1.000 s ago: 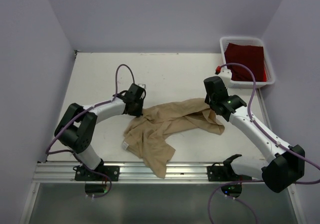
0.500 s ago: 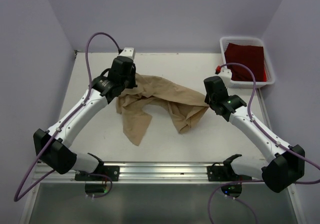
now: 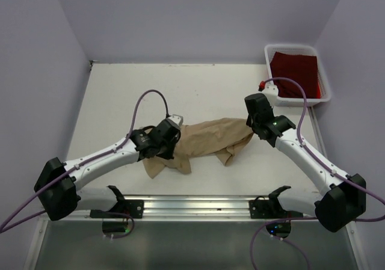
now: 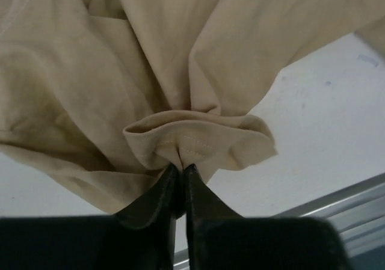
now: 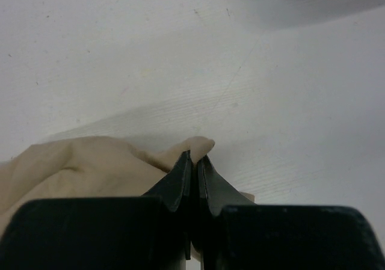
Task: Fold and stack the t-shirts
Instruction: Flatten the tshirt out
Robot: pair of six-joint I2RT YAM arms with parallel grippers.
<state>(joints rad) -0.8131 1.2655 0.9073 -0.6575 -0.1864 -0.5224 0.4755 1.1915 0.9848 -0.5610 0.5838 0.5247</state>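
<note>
The tan t-shirt lies bunched and stretched between my two grippers, in the middle of the table towards the front. My left gripper holds its left end. In the left wrist view this gripper is shut on a stitched hem fold of the tan t-shirt. My right gripper pinches the right end. The right wrist view shows it shut on a small tip of tan cloth. The dark red t-shirt lies in the bin at the back right.
The white plastic bin stands in the far right corner, with a small white part with a red tip beside it. A metal rail runs along the table's front edge. Walls close in the left, right and back.
My left arm has swung from the rear left back towards the front, carrying its end of the tan shirt. The shirt has gathered into a tighter bunch. The right gripper has held still.
</note>
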